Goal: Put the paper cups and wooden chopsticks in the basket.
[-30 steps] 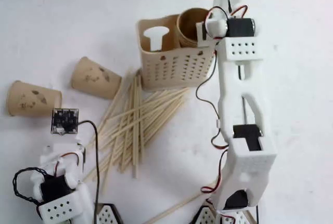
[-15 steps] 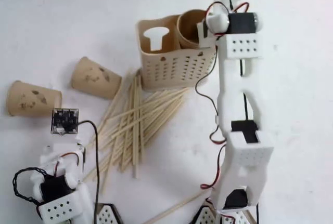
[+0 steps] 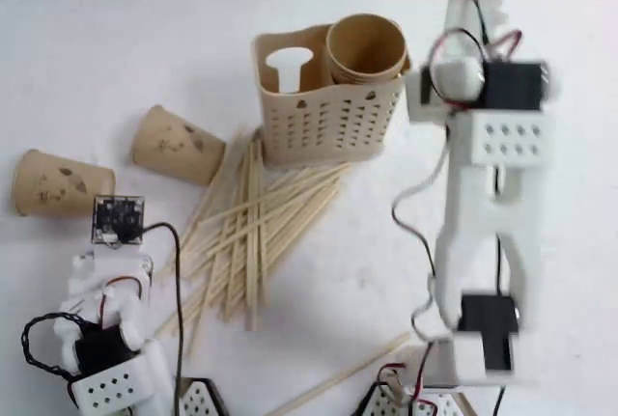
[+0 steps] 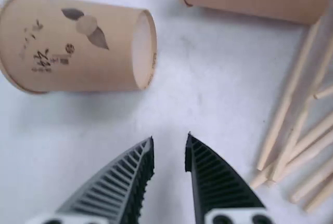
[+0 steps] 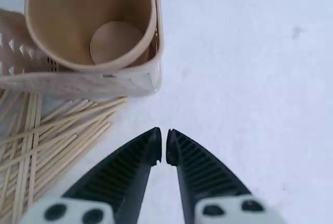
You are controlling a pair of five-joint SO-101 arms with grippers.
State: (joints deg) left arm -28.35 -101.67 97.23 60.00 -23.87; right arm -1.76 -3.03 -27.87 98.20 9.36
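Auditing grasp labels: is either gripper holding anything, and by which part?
Nothing is held. The left gripper is open and empty near a lying paper cup; the right gripper is shut on nothing beside the basket.

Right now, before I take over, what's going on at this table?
A stack of paper cups stands in the basket. The right pincer, shut and empty, hangs over the bare table beside the basket. The left pincer, slightly open and empty, points toward a tipped cup; a second tipped cup lies near it. The chopsticks lie in a loose pile in front of the basket, none visibly inside.
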